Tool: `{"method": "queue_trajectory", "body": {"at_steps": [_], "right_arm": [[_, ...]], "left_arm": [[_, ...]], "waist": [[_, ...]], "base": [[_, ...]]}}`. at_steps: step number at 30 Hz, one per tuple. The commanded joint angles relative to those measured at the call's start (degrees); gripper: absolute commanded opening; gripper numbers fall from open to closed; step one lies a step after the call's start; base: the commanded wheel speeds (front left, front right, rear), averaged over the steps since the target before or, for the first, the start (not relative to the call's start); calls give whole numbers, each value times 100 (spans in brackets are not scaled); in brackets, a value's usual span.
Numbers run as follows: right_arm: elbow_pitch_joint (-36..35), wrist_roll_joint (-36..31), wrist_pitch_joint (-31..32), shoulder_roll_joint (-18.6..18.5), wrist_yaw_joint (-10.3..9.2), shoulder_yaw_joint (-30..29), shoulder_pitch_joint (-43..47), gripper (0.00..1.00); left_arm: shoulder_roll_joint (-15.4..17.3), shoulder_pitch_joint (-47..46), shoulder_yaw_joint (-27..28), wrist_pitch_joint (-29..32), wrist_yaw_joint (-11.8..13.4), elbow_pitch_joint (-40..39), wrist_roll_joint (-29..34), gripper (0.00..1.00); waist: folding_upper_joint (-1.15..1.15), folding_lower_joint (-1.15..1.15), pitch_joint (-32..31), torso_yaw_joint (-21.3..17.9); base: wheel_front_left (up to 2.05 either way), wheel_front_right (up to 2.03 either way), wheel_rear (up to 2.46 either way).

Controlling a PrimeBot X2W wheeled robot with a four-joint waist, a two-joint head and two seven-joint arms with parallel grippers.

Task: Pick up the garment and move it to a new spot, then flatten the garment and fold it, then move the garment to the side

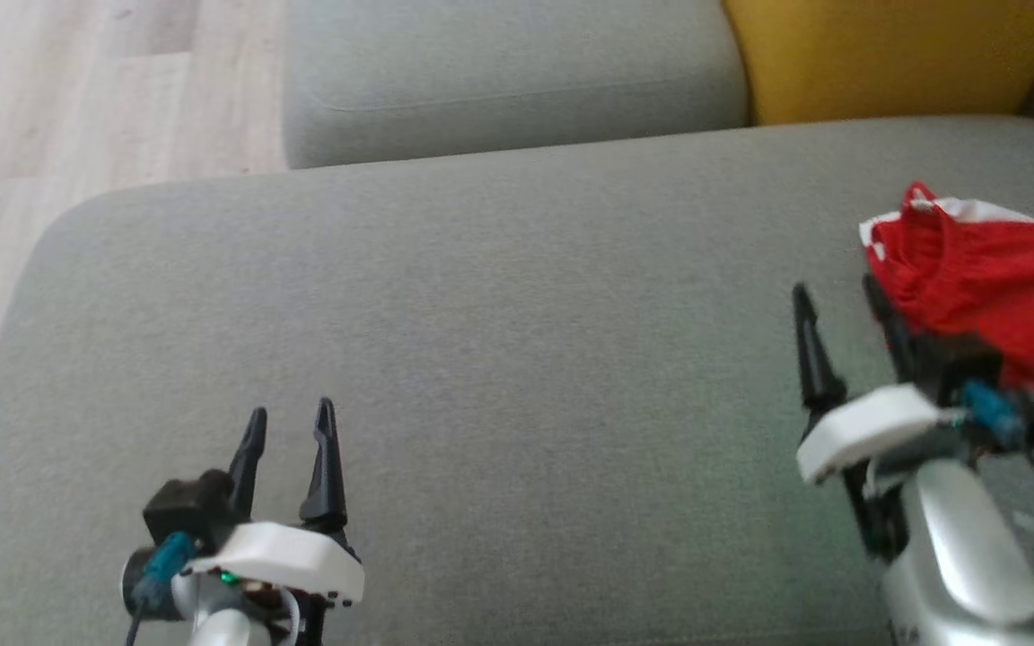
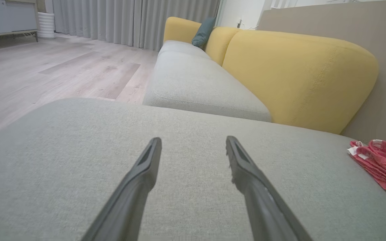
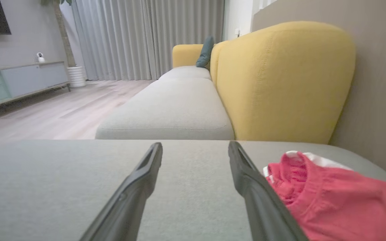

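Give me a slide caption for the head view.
Jaws open, left gripper and right gripper over the grey cushion; red garment lies beside the right one.

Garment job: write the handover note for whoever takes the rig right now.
Left hand: open, empty, over the near left part of the grey cushion.
Right hand: open, empty, right beside the red garment; contact unclear.
Garment: compact heap at the cushion's right end, near the yellow backrest, not held.
Done: cannot tell whether it is folded.
Left: check the fold; if loose, pick up, flatten, fold, set aside.
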Motion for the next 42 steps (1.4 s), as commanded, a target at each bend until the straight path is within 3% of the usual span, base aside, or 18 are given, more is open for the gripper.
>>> {"method": "queue_trajectory", "body": {"at_steps": [1,13,33,34,42], "right_arm": [[-384,251,-69,57,37,246,-13,100],[-1271,917,-156,61,37,484,1238,100],[-1419,963,-30,62,37,523,1444,100],[-1180,933,-43,71,0,401,1561,0],[-821,1197,11,77,0,389,1716,0]], "left_arm": [[5,-157,131,-71,34,-114,-26,100],[7,2,115,-71,46,-70,-6,100],[11,97,79,-71,76,-178,22,100],[1,248,-107,2,48,47,13,0],[3,391,-95,75,8,408,-235,0]], "waist": [[0,1,-63,139],[0,1,-142,528],[0,1,-127,486],[0,1,-126,485],[0,1,-113,480]], "base": [[0,0,0],[0,0,0],[0,0,0],[0,0,0],[0,0,0]]}}
